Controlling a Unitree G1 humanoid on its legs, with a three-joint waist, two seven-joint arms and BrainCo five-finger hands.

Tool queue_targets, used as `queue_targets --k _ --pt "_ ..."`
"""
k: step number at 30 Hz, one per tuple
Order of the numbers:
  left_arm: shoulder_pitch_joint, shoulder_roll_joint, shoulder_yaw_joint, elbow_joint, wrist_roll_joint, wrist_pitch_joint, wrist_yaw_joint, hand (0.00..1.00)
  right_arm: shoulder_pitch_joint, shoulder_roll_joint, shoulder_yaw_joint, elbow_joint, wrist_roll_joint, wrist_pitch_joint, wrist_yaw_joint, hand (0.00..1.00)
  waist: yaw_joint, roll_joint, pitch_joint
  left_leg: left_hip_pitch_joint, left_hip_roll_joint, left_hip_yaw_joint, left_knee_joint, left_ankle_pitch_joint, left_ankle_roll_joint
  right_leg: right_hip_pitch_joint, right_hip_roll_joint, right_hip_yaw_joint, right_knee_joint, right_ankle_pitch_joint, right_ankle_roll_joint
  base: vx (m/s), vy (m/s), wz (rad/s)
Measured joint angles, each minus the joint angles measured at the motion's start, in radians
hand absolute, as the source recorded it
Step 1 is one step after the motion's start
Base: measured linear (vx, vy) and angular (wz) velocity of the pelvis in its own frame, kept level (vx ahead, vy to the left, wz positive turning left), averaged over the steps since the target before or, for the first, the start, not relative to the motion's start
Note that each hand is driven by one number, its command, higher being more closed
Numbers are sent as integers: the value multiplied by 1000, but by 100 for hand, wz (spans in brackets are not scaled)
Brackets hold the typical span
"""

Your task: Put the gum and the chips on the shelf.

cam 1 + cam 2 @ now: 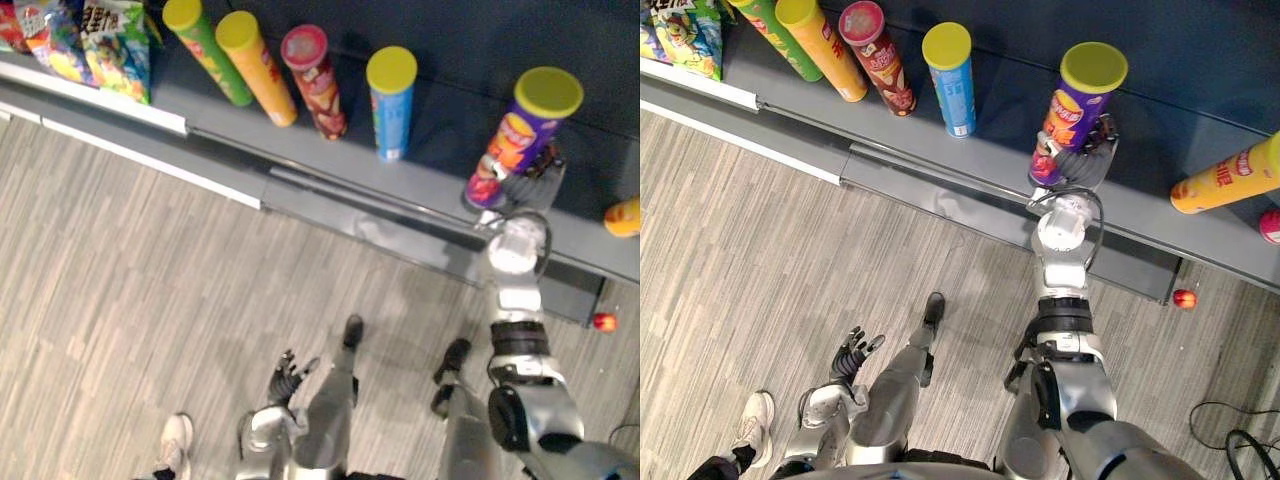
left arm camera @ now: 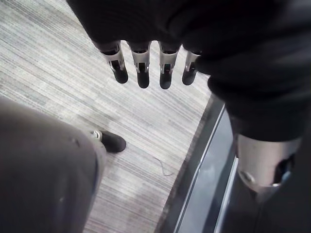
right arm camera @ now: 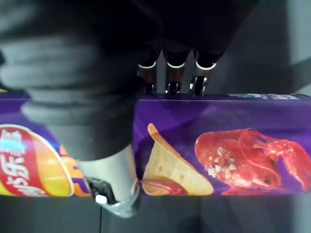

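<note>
The left hand hangs low over the floor, fingers loosely spread, empty. Farther out, the right hand curls fingers and thumb round the lower part of the purple chips can, which is upright on the shelf beside a blue can.

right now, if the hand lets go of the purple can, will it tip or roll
Probably tippy: the purple can is tall and narrow, near the shelf edge. Fallen, its round body would likely roll. The right hand grips it low.
</note>
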Motion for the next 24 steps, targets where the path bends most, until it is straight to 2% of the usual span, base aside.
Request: queue_targets --k 6,15,19,24 --pt "-10 0 -5 19 0 -16 4 0 -24 -26 -39 38 -18 0 -43 100 18 6 5 -9 -5 -8 -17 18 -5 -23 -10 -4 24 -4 -2 -36 -28 5" --pt "-13 0 -13 19 0 -18 4 0 -67 -25 -69 67 -18 0 -63 100 21 11 8 -41 -5 -19 -48 54 -9 -79 -29 -15 66 -13 -9 -43 -49 5" --pt "-15 -3 -23 17 0 -18 3 0 -80 -34 -76 67 -17 0 -76 100 21 26 14 -46 -6 -10 -72 71 -10 -100 -41 -17 89 -22 -8 -38 -68 5" --pt "-15 -8 -23 14 0 -19 3 0 -124 -52 -82 66 -16 0 -88 100 22 29 14 -78 -5 6 -82 90 -13 -149 -54 -17 121 -32 -9 -25 -66 5"
